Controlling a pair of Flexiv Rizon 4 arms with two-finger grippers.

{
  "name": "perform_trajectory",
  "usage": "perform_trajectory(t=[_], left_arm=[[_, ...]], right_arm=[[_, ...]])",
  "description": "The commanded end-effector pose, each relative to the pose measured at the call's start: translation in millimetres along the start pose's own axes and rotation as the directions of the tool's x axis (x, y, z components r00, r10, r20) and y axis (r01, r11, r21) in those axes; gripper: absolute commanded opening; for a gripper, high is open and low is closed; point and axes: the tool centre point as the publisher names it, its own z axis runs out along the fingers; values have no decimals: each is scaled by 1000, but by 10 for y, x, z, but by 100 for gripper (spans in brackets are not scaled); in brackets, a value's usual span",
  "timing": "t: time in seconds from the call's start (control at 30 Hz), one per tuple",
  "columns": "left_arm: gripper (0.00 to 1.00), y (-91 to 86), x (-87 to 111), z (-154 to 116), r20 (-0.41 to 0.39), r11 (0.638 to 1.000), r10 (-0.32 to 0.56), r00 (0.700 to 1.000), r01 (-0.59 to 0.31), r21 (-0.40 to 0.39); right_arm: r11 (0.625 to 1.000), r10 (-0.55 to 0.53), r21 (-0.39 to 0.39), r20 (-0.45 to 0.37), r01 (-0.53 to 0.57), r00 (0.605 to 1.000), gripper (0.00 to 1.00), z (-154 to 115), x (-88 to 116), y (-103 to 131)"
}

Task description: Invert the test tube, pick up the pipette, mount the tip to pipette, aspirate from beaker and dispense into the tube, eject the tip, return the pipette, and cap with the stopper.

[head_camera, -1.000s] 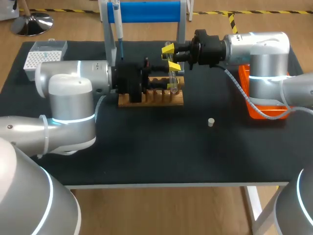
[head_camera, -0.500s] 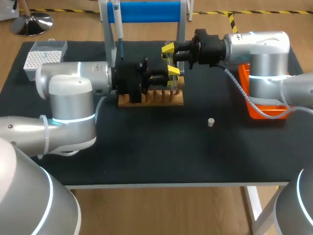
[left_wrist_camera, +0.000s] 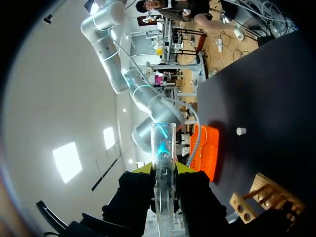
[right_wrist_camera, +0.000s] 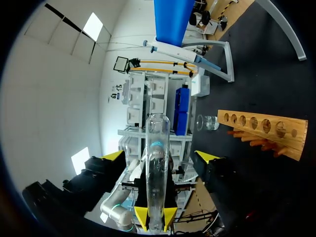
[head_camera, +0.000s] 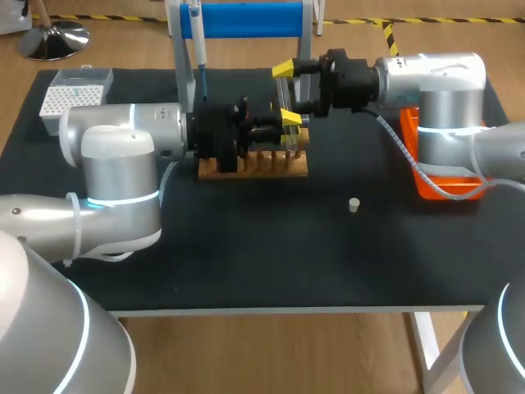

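Left hand [left_wrist_camera: 163, 172] clamped shut, right hand [right_wrist_camera: 160, 158] spread wide.

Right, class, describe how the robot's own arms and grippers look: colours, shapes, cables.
The left arm and right arm are silver-grey rounded tubes with glowing pale-blue rings at the joints. The left gripper and right gripper are black with bright yellow fingertips. A grey ribbed cable trails from the right wrist.

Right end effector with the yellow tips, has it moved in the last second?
Yes. The right end effector opened; its far finger shifted away from the wooden test tube rack.
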Motion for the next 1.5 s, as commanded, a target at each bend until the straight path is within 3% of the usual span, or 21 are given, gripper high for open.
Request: perform_trajectory(t=[0.03, 0.13, 0.23, 0.4, 0.5, 1.07, 1.27, 1.4, 1.5], left_arm=[[0, -6, 2, 4, 1, 1000, 2, 1000, -2, -3], [0, -6, 2, 4, 1, 1000, 2, 1000, -2, -3], [0, -6, 2, 4, 1, 1000, 2, 1000, -2, -3], [0, -6, 2, 4, 1, 1000, 2, 1000, -2, -3], [0, -6, 2, 4, 1, 1000, 2, 1000, -2, -3], [0, -6, 2, 4, 1, 1000, 2, 1000, -2, -3], [0, -6, 2, 4, 1, 1000, 2, 1000, -2, -3], [0, -6, 2, 4, 1, 1000, 2, 1000, -2, -3], [0, -6, 2, 4, 1, 1000, 2, 1000, -2, -3]], right_arm=[[1000, -1, 2, 0, 1, 1000, 100, -10, -2, 3], [980, -197, -14, 74, 198, 978, 100, -159, 74, -50], [934, -354, -5, 145, 358, 924, 100, -349, 116, -89], [822, -560, 28, 211, 568, 801, 100, -630, 150, -141], [708, -695, 67, 243, 703, 677, 100, -763, 118, -180], [708, -695, 67, 243, 703, 677, 100, -763, 118, -180], [507, -833, 221, 372, 833, 409, 100, -885, -38, -249], [387, -881, 290, 397, 875, 258, 100, -914, -125, -296], [311, -898, 324, 406, 893, 166, 100, -898, -245, -335]])
